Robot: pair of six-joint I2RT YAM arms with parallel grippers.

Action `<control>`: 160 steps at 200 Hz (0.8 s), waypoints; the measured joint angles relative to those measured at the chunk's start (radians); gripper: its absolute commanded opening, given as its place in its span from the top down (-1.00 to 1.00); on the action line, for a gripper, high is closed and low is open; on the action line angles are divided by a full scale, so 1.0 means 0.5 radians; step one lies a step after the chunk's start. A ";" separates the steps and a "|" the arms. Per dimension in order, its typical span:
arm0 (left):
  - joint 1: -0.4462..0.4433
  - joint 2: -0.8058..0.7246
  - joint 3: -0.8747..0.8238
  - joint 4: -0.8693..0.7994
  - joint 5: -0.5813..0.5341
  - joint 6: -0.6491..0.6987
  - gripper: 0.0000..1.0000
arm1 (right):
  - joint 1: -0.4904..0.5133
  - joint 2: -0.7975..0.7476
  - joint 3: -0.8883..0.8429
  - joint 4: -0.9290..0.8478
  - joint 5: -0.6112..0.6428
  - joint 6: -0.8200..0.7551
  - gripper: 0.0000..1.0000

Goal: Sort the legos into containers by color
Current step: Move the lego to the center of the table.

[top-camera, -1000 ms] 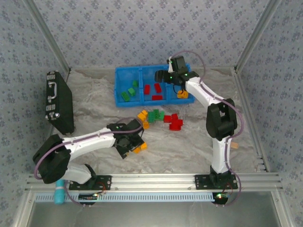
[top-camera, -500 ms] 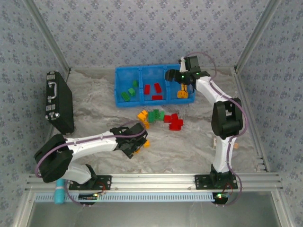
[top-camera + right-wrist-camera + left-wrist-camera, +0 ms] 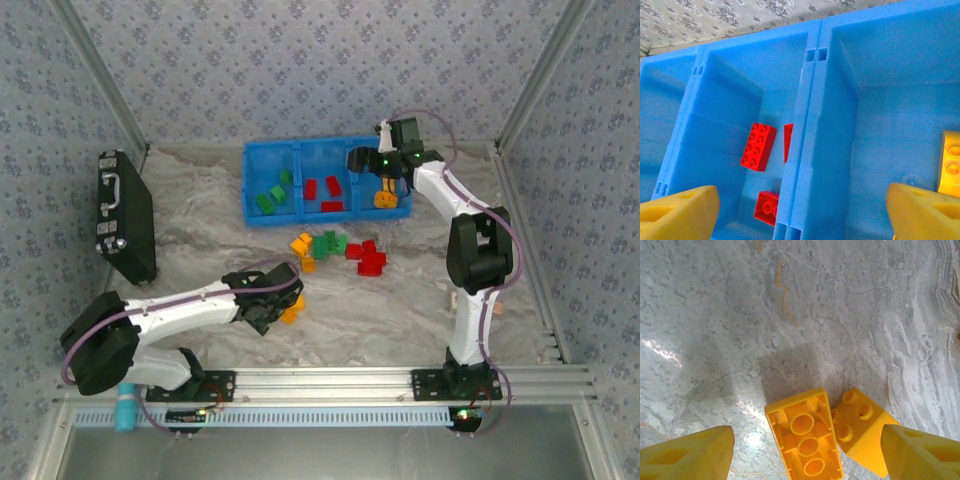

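My left gripper (image 3: 805,456) hangs open just above the table, with two orange-yellow legos between its fingers. One lies upside down (image 3: 805,437), hollow side up; the other (image 3: 863,426) leans against it with studs showing. From above that gripper (image 3: 280,307) sits near the table's middle front. My right gripper (image 3: 800,216) is open and empty above the blue bin's divider (image 3: 805,150). Below it are red legos (image 3: 758,146) in the middle compartment and a yellow one (image 3: 951,162) in the right. The bin (image 3: 300,148) also holds green legos (image 3: 270,196) on the left.
A loose cluster lies in front of the bin: orange legos (image 3: 302,246), green ones (image 3: 327,243) and red ones (image 3: 367,258). A black case (image 3: 125,215) leans at the left. The table cover is wrinkled and pale.
My right gripper shifted rightward along the bin, then held still. My left gripper barely moved over the orange-yellow legos.
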 measured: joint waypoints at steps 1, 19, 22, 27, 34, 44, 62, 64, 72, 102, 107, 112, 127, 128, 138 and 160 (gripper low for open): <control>0.000 0.001 -0.001 0.001 0.000 -0.001 -0.54 | 0.000 0.000 0.001 -0.001 0.000 -0.002 -0.76; 0.000 0.046 -0.014 0.024 0.001 -0.002 -0.54 | 0.004 0.000 0.012 -0.012 0.001 -0.016 -0.77; 0.000 0.057 -0.016 0.031 0.001 -0.002 -0.54 | 0.005 0.001 0.014 -0.014 0.001 -0.019 -0.76; 0.000 0.074 -0.020 0.050 -0.005 -0.008 -0.54 | 0.005 0.001 0.017 -0.017 0.002 -0.023 -0.76; 0.000 0.082 -0.020 0.078 -0.006 -0.011 -0.53 | 0.009 0.001 0.022 -0.018 0.003 -0.027 -0.76; 0.000 0.095 -0.020 0.106 -0.008 -0.020 -0.53 | 0.010 0.001 0.027 -0.019 0.007 -0.036 -0.76; 0.000 0.121 -0.020 0.166 -0.012 -0.040 -0.49 | 0.014 0.001 0.027 -0.032 0.018 -0.053 -0.76; 0.000 0.123 -0.020 0.172 -0.014 -0.040 -0.48 | 0.014 0.001 0.027 -0.034 0.020 -0.053 -0.76; 0.000 0.127 -0.020 0.192 -0.014 -0.050 -0.46 | 0.014 0.002 0.027 -0.043 0.024 -0.061 -0.76; 0.000 0.129 -0.050 0.269 -0.018 -0.085 -0.46 | 0.014 0.002 0.027 -0.063 0.046 -0.076 -0.76; 0.000 0.129 -0.056 0.285 -0.021 -0.092 -0.47 | 0.014 0.003 0.027 -0.064 0.047 -0.076 -0.76; 0.000 0.130 -0.060 0.304 -0.021 -0.096 -0.49 | 0.014 0.003 0.027 -0.064 0.051 -0.076 -0.76; 0.000 0.143 -0.060 0.335 -0.021 -0.099 -0.55 | 0.014 0.007 0.030 -0.076 0.053 -0.082 -0.75; 0.000 0.144 -0.060 0.336 -0.022 -0.098 -0.56 | 0.014 0.007 0.031 -0.078 0.053 -0.083 -0.75; 0.000 0.156 -0.051 0.343 -0.021 -0.098 -0.56 | 0.018 0.012 0.040 -0.093 0.053 -0.089 -0.75; 0.000 0.161 -0.028 0.301 -0.019 -0.089 -0.56 | 0.022 0.019 0.053 -0.102 0.054 -0.092 -0.75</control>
